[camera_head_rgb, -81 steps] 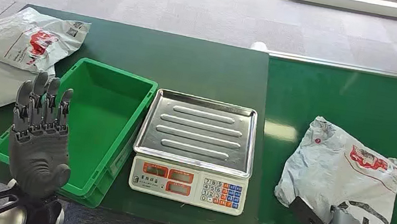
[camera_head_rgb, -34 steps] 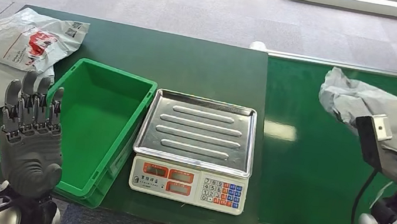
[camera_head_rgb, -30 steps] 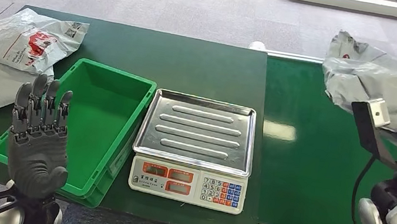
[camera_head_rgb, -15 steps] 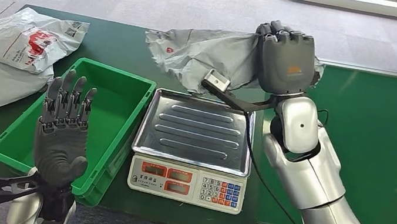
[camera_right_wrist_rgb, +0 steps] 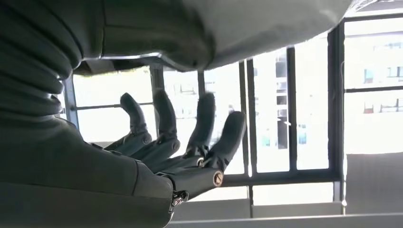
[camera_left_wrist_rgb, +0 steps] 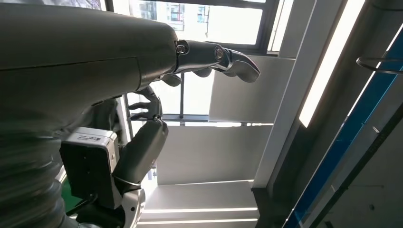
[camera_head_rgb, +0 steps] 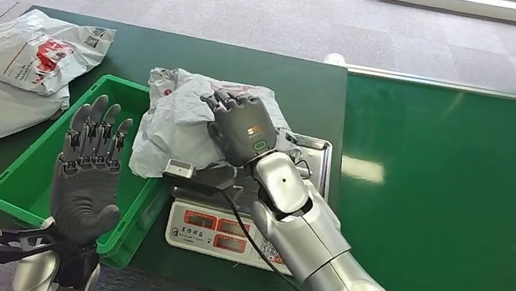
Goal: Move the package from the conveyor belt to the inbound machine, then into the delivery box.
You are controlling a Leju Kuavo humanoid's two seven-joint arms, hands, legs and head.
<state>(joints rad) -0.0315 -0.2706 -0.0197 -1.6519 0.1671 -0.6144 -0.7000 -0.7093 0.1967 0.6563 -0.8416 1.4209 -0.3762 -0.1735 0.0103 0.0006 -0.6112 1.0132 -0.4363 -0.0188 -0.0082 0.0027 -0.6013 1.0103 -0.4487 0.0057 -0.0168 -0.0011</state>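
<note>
Right hand is open over the package on the scale; set it flat onto the pan, clear of the bin. Left hand is released, fingers spread.

Head view: looking down from high over the scale, table and belt around it. Wrist views: sitting close behind each hand, facing up toward windows; sharing the right hand.

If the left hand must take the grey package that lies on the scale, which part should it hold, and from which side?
Probably the limp edge of the grey package that overhangs the green box, approached from the box side. That edge is nearest the left hand, and the right hand covers the part over the scale.
</note>
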